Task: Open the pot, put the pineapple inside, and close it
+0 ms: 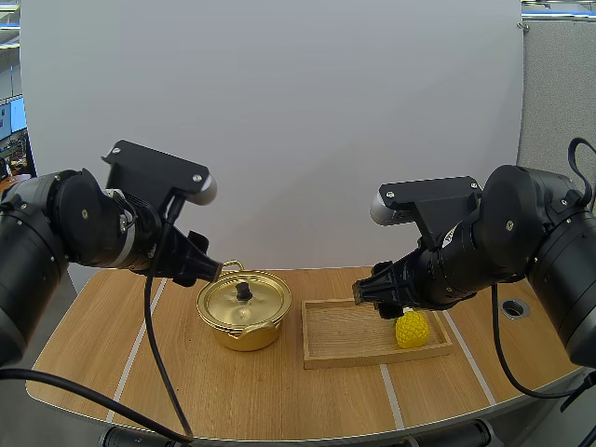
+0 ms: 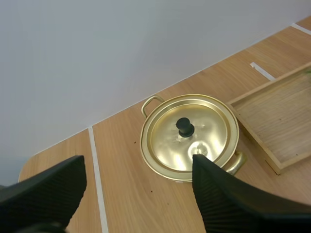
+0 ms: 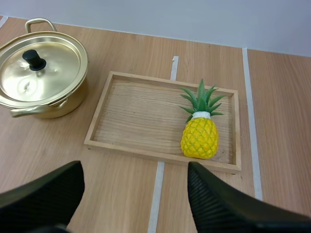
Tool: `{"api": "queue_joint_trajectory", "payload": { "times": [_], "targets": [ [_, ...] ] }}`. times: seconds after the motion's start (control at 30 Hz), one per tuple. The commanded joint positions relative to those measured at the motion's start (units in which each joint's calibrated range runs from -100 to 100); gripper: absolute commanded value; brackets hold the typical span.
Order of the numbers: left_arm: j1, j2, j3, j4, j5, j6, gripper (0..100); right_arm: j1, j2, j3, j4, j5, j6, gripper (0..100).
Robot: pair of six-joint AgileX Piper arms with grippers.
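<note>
Beside the lidded pot (image 1: 244, 312), a tray (image 1: 340, 332) holds the pineapple (image 1: 412, 330). Near the pot hangs the left gripper (image 1: 210, 271), beyond it the right gripper (image 1: 363, 291), both spread wide, empty.

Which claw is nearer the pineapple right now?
The right claw, at the tray that holds the pineapple; the left claw is over by the pot.
</note>
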Motion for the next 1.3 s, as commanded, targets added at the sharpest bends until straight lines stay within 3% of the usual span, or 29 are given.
{"api": "queue_joint_trajectory", "payload": {
  "times": [0.0,0.27,0.5,0.97,1.27],
  "targets": [
    [-0.14,3.7,-0.1,-6.9,-1.5,7.8,100,-0.2,-0.2,-0.4,0.2,-0.9,-0.3,100],
    [-0.21,18.3,-0.2,-9.5,-8.7,14.2,100,-0.2,-0.2,-0.4,0.3,-0.9,-0.3,100],
    [-2.37,30.9,-6.2,-9.6,-9.7,13.7,100,-0.2,-0.2,-0.4,0.5,-0.9,-0.3,100],
    [-2.37,48.5,-15.9,-9.9,-9.3,13.7,100,-0.2,-0.2,-0.4,0.5,-1.6,-0.3,100],
    [-2.37,53.5,-17.5,-11.4,-9.0,14.3,100,-0.2,-0.2,-0.4,0.5,-1.6,-0.3,100]
  ]
}}
